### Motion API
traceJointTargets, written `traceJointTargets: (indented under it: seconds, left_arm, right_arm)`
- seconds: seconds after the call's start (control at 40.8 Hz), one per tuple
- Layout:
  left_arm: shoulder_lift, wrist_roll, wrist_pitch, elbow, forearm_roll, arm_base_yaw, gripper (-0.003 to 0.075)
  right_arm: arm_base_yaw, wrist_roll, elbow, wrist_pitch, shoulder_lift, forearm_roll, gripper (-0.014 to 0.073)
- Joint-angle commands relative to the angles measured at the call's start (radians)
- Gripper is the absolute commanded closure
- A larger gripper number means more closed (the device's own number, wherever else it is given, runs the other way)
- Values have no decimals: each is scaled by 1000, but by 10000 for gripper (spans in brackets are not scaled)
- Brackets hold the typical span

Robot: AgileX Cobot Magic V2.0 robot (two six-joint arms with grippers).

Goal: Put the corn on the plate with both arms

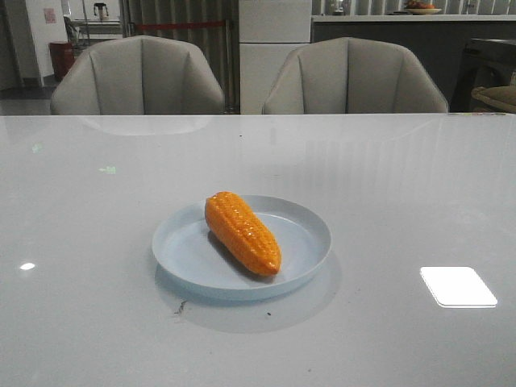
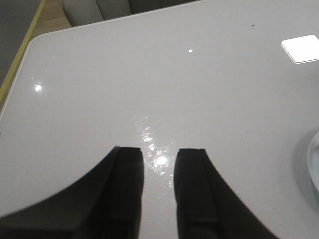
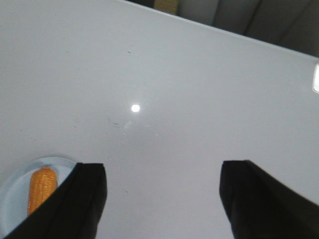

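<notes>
The orange-yellow corn (image 1: 242, 232) lies across the pale blue plate (image 1: 310, 234) near the middle of the table, its tapered end toward the front. Neither arm shows in the front view. My left gripper (image 2: 159, 155) hangs over bare table, empty, its jaws a narrow gap apart; a sliver of the plate's rim (image 2: 315, 159) shows at the picture's edge. My right gripper (image 3: 162, 172) is wide open and empty above bare table, away from the plate. In the right wrist view the corn (image 3: 41, 186) and the plate (image 3: 15, 191) show partly behind one finger (image 3: 84, 199).
Two grey chairs (image 1: 141, 76) (image 1: 355, 76) stand behind the table's far edge. The glossy white table (image 1: 403, 177) carries bright light reflections (image 1: 457, 286). The left wrist view shows the table's rounded corner (image 2: 35, 45) and the floor beyond.
</notes>
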State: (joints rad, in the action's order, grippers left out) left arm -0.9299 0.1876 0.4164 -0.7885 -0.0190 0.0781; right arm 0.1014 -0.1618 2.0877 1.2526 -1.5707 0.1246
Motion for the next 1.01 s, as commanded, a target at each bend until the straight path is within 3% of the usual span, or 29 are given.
traceJointTargets:
  seconds: [0.0,0.368,0.54,0.736,0.982]
  left_arm:
    - [12,-10,-78,-37,6,-2,463]
    - [12,-10,-78,-37,6,-2,463]
    - [12,-10,-78,-37,6,-2,463]
    - [12,-10,-78,-37,6,-2,463]
    - [12,-10,-78,-37,6,-2,463]
  right_arm:
    - [-60,-8,-89,44,103,2,20]
    - [-107,-8,-813,-326,501,2,20]
    - [-107,43,-1065,-411,674,1,20]
    - [-107,73,-1236,-418,789,0,20]
    - [-107,74,-1259,-434,821,0,20]
